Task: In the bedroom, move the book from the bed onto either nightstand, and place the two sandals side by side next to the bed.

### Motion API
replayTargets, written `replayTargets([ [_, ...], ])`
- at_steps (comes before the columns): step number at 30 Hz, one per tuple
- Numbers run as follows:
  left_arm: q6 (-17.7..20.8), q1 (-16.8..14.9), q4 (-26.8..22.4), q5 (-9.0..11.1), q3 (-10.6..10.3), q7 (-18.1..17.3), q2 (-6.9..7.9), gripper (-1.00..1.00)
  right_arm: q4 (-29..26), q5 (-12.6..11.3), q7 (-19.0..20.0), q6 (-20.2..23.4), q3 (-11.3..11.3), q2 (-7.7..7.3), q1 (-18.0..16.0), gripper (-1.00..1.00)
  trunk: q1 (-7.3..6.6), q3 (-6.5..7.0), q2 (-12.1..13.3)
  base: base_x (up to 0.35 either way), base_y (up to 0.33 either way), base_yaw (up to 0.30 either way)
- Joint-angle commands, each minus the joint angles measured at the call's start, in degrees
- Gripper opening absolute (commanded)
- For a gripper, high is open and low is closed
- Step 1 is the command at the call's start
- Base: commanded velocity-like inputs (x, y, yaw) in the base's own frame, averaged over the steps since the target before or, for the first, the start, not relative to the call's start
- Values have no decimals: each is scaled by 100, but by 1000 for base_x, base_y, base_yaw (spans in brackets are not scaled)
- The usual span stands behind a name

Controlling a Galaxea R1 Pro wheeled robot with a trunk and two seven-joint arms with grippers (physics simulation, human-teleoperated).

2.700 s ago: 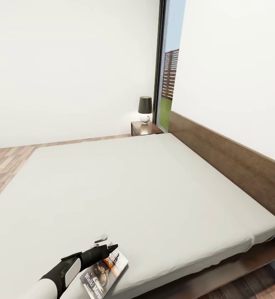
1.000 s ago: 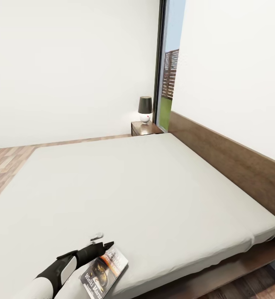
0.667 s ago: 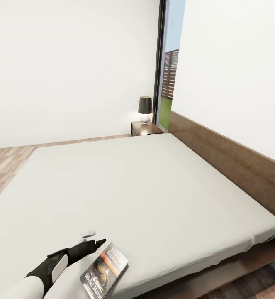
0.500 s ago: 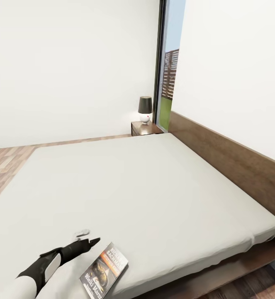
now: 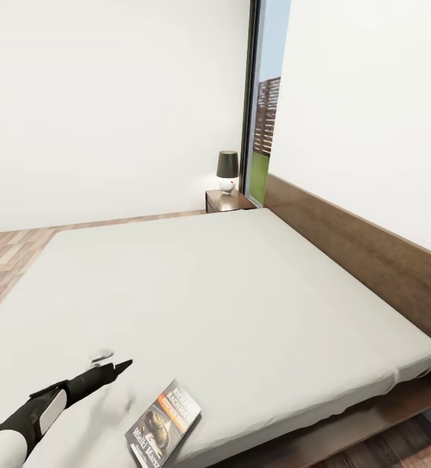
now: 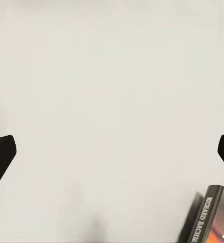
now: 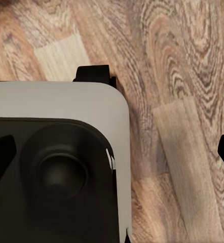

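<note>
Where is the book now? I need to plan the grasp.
In the head view the book lies flat near the bed's near edge, just right of the left gripper.

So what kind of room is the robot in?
It looks like a bedroom. There's a big bed with a grey mattress and a wooden headboard, and at its far corner a small nightstand with a lamp on top. A book lies on the bed.
</note>
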Motion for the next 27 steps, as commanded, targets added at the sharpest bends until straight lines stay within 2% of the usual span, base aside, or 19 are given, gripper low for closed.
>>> replayTargets([
  [1,109,-3,-86,109,29,-49,50,100,18,47,15,-36,-47,-3,-7,100,-1,-5,-2,0,0,0],
  [3,276,-3,-316,255,37,-103,138,100,17,47,15,-36,-46,-3,-7,100,-1,-5,-2,0,0,0],
  [4,276,-3,-316,255,37,-103,138,100,17,47,15,-36,-46,-3,-7,100,-1,-5,-2,0,0,0],
  [7,645,3,-849,447,44,-160,218,100,16,44,15,-36,-48,-3,-7,100,-1,-5,-2,0,0,0],
  [8,645,3,-849,447,44,-160,218,100,16,44,15,-36,-48,-3,-7,100,-1,-5,-2,0,0,0],
  [10,915,9,-1312,545,46,-181,248,100,16,45,15,-36,-47,-3,-7,100,-1,-5,-2,0,0,0],
  [11,915,9,-1312,545,46,-181,248,100,16,45,15,-36,-47,-3,-7,100,-1,-5,-2,0,0,0],
  [15,1576,34,-2381,728,81,-204,281,100,7,46,15,-36,-45,0,-7,100,-1,-5,-2,0,0,0],
  [17,1943,59,-2942,801,161,-209,287,100,3,46,15,-36,-45,2,-7,100,-1,-5,-2,0,0,0],
  [18,1943,59,-2942,801,161,-209,287,100,3,46,15,-36,-45,2,-7,100,-1,-5,-2,0,0,0],
  [20,2306,92,-3530,848,291,-213,284,100,-4,47,15,-36,-45,4,-7,100,-1,-5,-2,0,0,0],
  [21,2306,92,-3530,848,291,-213,284,100,-4,47,15,-36,-45,4,-7,100,-1,-5,-2,0,0,0],
  [23,2674,125,-4144,878,454,-215,275,100,-10,47,15,-36,-44,4,-7,100,-1,-5,-2,0,0,0],
  [24,2674,125,-4144,878,454,-215,275,100,-10,47,15,-36,-44,4,-7,100,-1,-5,-2,0,0,0],
  [27,3225,263,-4992,906,717,-219,260,100,-15,47,15,-36,-44,5,-7,100,-1,-5,-2,0,0,0],
])
